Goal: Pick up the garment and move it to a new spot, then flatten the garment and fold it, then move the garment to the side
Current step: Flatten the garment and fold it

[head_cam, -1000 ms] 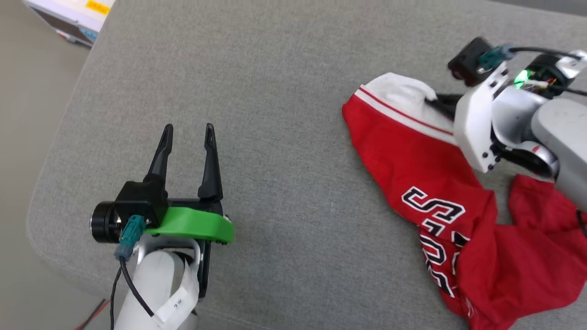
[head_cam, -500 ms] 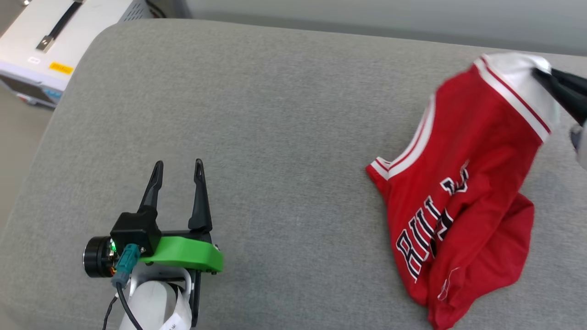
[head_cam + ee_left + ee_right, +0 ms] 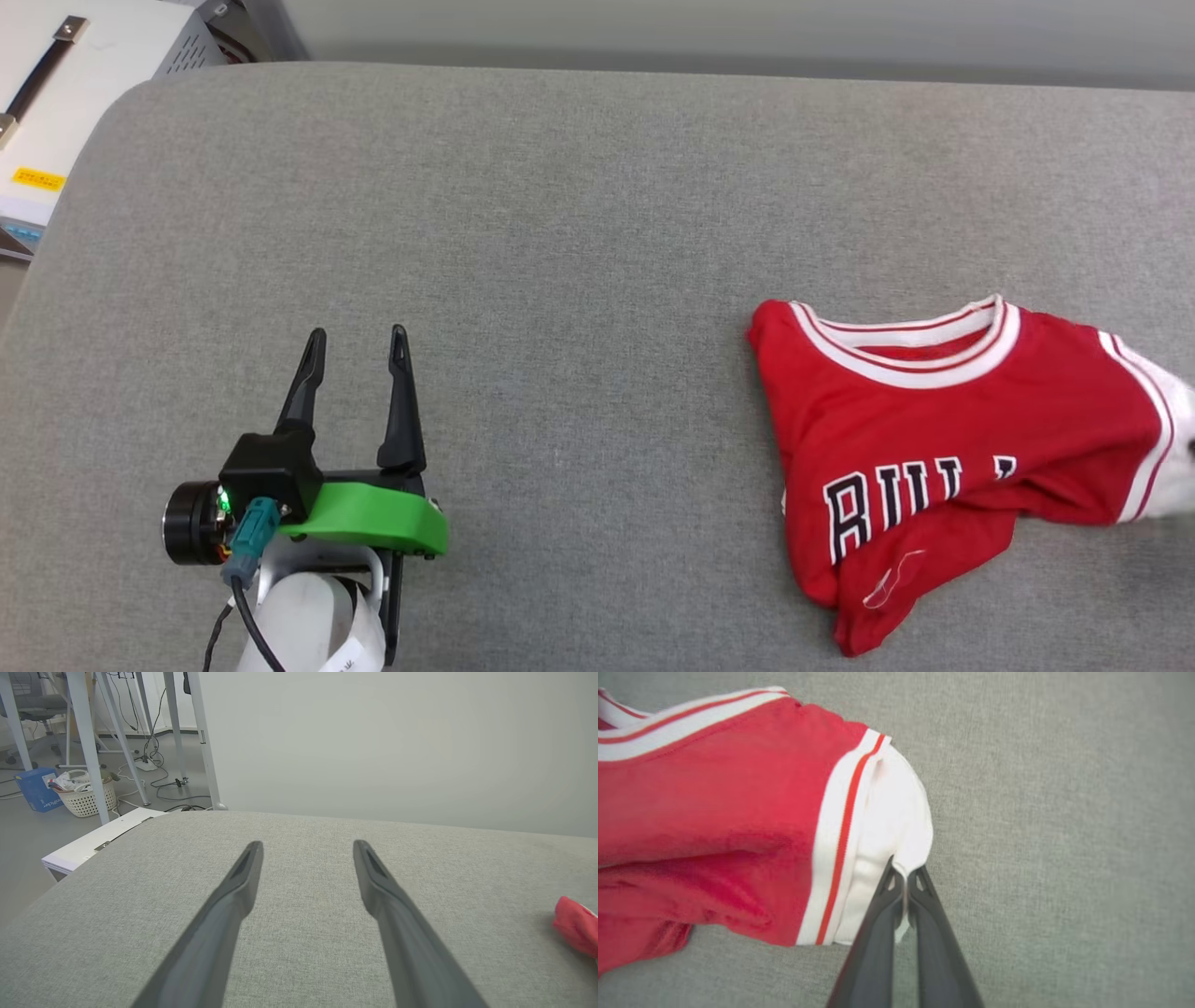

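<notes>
The shirt (image 3: 934,439) lies on the right side of the cushion (image 3: 579,233), collar toward the far edge. It is well apart from the left gripper (image 3: 358,332), which hangs over the near left part. The right gripper (image 3: 904,870) sits at the shirt's right sleeve (image 3: 892,812). A case (image 3: 56,84) stands beyond the cushion's far left corner.

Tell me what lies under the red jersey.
Grey cushion shows all around the garment and presumably continues beneath. Its lower front is tucked under a fold, cutting off the lettering. Anything else below is covered. The right gripper is shut on its white sleeve.
</notes>
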### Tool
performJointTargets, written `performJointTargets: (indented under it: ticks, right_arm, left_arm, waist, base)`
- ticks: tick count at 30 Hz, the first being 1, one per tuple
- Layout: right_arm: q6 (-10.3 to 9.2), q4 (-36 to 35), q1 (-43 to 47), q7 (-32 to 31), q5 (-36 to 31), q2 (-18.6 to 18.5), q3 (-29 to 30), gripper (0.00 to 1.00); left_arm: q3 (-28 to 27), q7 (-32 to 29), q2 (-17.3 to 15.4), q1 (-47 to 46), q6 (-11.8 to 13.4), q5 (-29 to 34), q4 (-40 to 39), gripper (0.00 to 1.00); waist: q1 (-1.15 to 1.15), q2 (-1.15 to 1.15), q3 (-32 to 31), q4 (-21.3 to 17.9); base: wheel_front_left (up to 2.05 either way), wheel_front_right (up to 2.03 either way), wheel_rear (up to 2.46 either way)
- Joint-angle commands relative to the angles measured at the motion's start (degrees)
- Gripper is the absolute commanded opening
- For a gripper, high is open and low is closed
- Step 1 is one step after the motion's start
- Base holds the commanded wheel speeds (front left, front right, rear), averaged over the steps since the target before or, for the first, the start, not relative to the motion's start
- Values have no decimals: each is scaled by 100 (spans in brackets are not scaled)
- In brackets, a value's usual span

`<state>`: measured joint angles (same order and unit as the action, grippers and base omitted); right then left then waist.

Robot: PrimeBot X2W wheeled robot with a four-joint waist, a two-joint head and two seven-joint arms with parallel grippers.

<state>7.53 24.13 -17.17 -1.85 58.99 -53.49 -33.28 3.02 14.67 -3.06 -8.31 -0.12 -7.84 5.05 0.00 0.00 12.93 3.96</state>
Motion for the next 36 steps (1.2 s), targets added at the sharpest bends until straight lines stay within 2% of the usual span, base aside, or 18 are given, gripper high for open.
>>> performJointTargets:
  ticks: [1,6,9,10,11,18,20,24,30,33,36]
  right_arm:
    - [-4,116,166,-12,19,166,59,0]
    - [-4,728,530,-159,-80,713,151,0]
    - [-4,904,496,90,-242,937,302,0]
    - [-4,922,464,227,-313,997,382,27]
    - [-4,937,420,396,-402,1028,476,100]
    - [-4,647,277,1400,-1410,1259,1296,100]
    - [-4,414,299,1522,-1776,1405,1640,100]
    - [-4,-260,473,1642,-2647,1931,2443,100]
    - [-4,-1689,997,1674,-3820,3000,3231,100]
    - [-4,-2285,1242,1677,-4177,3446,3356,100]
    - [-4,-2615,1410,1677,-4365,3690,3343,100]
  left_arm:
    - [-10,33,18,-53,-27,65,12,100]
    - [-3,33,18,-110,-56,79,71,100]
    - [-47,33,18,-106,-77,100,119,100]
    - [-78,33,18,-99,-89,117,132,100]
    - [-106,33,18,-94,-102,134,140,100]
    - [-324,33,-46,-205,-340,163,129,100]
    - [-340,33,-112,-314,-428,163,161,100]
    - [-161,33,-310,-669,-621,87,393,100]
    - [652,-341,-737,-1666,-730,-294,813,100]
    - [1408,-792,-1022,-2271,-734,-798,849,100]
    - [2055,-1345,-1197,-2831,-735,-1491,899,100]
  waist:
    - [0,0,53,-1]
    - [0,0,93,46]
    - [0,0,34,40]
    - [0,0,-1,28]
    - [0,0,-34,14]
    - [0,0,-282,-138]
    - [0,0,-336,-191]
    - [0,0,-411,-284]
    - [0,0,-434,-403]
    - [0,0,-385,-465]
    - [0,0,-311,-524]
  base:
    - [0,0,0]
    - [0,0,0]
    - [0,0,0]
    - [0,0,0]
    - [0,0,0]
    - [0,0,0]
    - [0,0,0]
    - [0,0,0]
    - [0,0,0]
    - [0,0,0]
    - [0,0,0]
